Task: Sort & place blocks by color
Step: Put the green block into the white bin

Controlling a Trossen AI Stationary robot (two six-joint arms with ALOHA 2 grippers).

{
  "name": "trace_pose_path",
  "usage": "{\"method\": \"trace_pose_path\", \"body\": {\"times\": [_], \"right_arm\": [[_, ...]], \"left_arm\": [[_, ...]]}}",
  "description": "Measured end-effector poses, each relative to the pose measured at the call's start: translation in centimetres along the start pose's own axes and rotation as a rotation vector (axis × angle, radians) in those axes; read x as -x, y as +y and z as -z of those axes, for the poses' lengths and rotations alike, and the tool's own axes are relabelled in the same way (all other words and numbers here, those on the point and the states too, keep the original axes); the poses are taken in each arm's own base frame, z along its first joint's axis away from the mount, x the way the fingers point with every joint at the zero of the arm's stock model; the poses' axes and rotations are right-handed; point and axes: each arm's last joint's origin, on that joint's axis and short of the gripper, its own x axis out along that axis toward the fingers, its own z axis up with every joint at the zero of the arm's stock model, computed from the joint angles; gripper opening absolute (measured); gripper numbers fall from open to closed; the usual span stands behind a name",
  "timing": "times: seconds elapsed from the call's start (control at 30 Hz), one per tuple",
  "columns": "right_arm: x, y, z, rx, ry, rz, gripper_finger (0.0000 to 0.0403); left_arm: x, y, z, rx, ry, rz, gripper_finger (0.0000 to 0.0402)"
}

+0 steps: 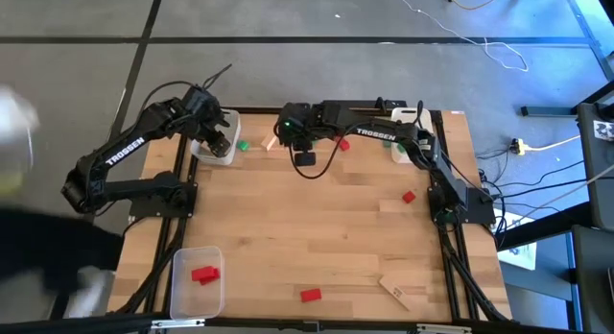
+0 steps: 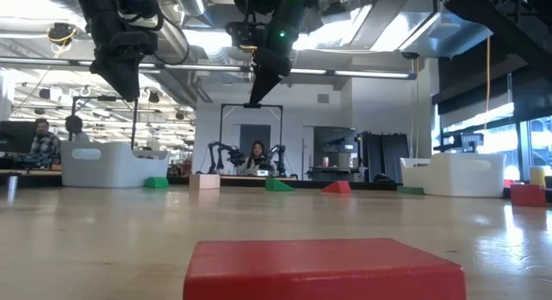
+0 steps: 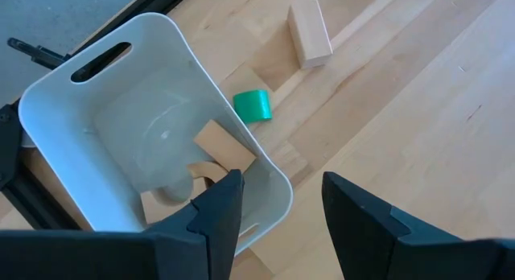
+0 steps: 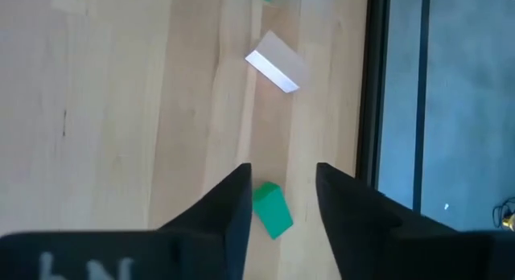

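The table (image 1: pixel 317 228) is pale blond wood with a striped plank grain, framed in black, and both arms are near-black with white "TROSSEN" lettering along them (the fingers (image 3: pixel 217 212) are the same dull dark tone). On it lie bright red blocks (image 1: pixel 310 296), one more red one (image 1: pixel 204 274) sitting in a clear, faintly milky bin (image 1: pixel 182 296), plus a vivid green block (image 3: pixel 253 105), another green one (image 4: pixel 271 209), and natural tan wood pieces (image 3: pixel 309 36). The far bin (image 3: pixel 72 103) looks frosted white, with tan wood blocks (image 3: pixel 219 146) showing inside it.
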Motion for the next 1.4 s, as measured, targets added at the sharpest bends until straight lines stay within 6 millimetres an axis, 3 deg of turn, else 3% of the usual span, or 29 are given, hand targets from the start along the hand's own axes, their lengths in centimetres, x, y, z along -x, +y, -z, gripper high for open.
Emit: {"method": "trace_pose_path", "body": {"times": [0.3, 0.57, 0.8, 1.07, 1.4], "right_arm": [[-0.8, 0.1, 0.5, 0.069, 0.022, -0.008, 0.0197], [-5.0, -1.4, 4.7, 0.043, 0.087, -0.224, 0.0191], [-8.0, -3.3, 7.6, 0.093, 0.061, -0.212, 0.0180], [-9.4, -4.9, 9.0, 0.139, -0.061, -0.249, 0.0180], [-11.0, -5.2, 10.2, 0.115, -0.040, -0.294, 0.0180]], "left_arm": [[0.0, 0.0, 0.0, -0.001, 0.000, 0.000, 0.0163], [0.0, 0.0, 0.0, -0.001, 0.000, 0.000, 0.0163], [0.0, 0.0, 0.0, -0.002, 0.000, 0.000, 0.0163], [0.0, 0.0, -0.1, -0.002, -0.006, -0.003, 0.0163], [0.0, 0.1, -0.1, -0.001, -0.011, -0.036, 0.0163]]}}
